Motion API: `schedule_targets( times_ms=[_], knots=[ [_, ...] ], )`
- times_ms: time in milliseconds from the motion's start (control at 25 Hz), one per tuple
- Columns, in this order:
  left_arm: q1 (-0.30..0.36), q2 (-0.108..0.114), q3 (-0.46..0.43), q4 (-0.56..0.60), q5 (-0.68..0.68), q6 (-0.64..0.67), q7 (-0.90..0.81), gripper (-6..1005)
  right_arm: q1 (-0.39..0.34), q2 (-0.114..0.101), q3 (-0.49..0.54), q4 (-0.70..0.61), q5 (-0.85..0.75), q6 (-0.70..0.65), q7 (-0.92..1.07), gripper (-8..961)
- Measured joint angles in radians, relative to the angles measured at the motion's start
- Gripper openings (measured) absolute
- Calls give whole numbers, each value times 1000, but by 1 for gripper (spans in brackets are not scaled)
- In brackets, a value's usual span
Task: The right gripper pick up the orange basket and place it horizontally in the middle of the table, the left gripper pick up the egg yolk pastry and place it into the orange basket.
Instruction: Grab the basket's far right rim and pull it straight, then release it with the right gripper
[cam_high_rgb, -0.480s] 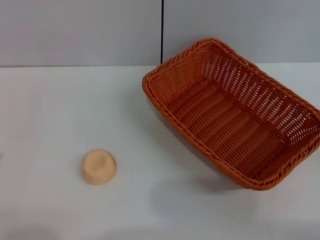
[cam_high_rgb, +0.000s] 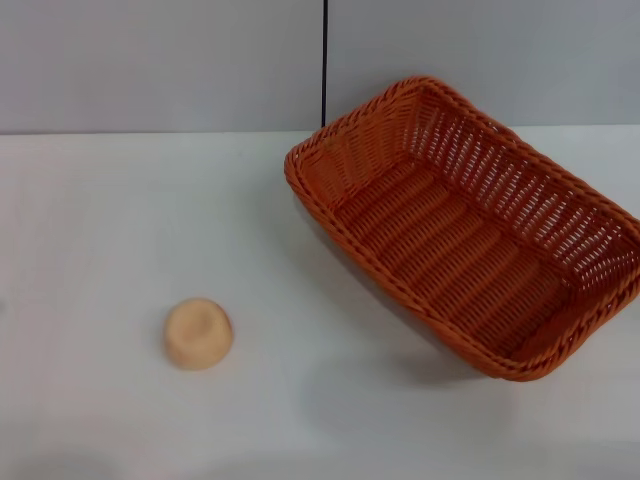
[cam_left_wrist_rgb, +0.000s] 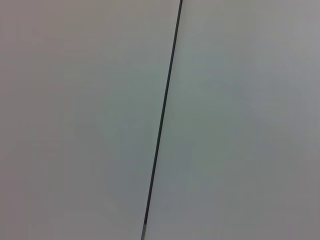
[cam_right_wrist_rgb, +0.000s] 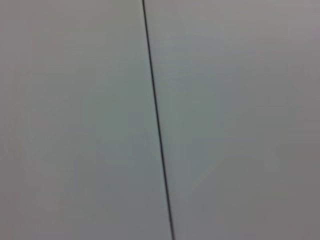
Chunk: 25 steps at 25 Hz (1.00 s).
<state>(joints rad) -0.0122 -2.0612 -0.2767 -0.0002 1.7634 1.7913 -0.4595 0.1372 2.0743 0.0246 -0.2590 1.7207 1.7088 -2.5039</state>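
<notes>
The orange basket (cam_high_rgb: 470, 235) lies on the white table (cam_high_rgb: 100, 220) at the right, set at a diagonal with its far corner near the back wall and its near corner toward the right edge. It is empty. The egg yolk pastry (cam_high_rgb: 198, 333), a small tan dome with a dimple on top, rests on the table at the front left, well apart from the basket. Neither the left gripper nor the right gripper shows in any view; both wrist views take in only a grey wall with a dark seam.
A grey back wall with a vertical dark seam (cam_high_rgb: 324, 62) stands behind the table. Bare tabletop lies between the pastry and the basket.
</notes>
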Motion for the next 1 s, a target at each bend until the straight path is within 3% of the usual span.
schedule_targets(
  times_ms=[80,120,160,280,320,360,400,480,600,680,720,760,800,880,920,1000],
  knots=[
    [-2,1,-1,3,-1,-1,0,817,3,-1,-36,-93,-6,-20,138,829],
    [-6,1,-2,10,-1,-4,0,817,11,-1,-85,-252,-50,-68,378,829],
    [-6,1,-2,10,-1,-4,0,817,11,-1,-85,-252,-50,-68,378,829],
    [-12,0,1,23,1,-26,0,817,36,-2,-124,-463,-168,-116,708,828],
    [-17,0,2,27,1,-43,0,817,64,-3,-130,-588,-252,-121,868,828],
    [-17,0,2,27,1,-43,0,817,64,-3,-130,-588,-252,-121,868,828],
    [-23,1,3,29,2,-61,0,817,100,-10,-138,-703,-354,-121,1031,828],
    [-23,1,3,29,2,-61,0,817,123,-20,-153,-755,-409,-120,1109,828],
    [-38,0,5,38,2,-67,0,817,184,-75,-255,-848,-556,-107,1324,827],
    [-43,0,6,38,2,-67,0,817,227,-135,-363,-855,-629,-91,1451,827],
    [-43,0,6,38,2,-67,0,817,279,-205,-479,-812,-683,-66,1546,827],
    [-43,0,6,38,2,-67,0,817,279,-205,-479,-812,-683,-66,1546,827],
    [-44,0,6,39,2,-67,0,817,312,-237,-531,-777,-707,-45,1580,827],
    [-43,0,8,39,2,-61,1,817,367,-274,-578,-727,-745,-17,1619,828],
    [-40,-1,12,39,2,-59,1,817,430,-297,-602,-687,-813,5,1642,828],
    [-38,-1,15,39,2,-57,1,817,461,-304,-609,-672,-848,12,1649,828]
  ],
)
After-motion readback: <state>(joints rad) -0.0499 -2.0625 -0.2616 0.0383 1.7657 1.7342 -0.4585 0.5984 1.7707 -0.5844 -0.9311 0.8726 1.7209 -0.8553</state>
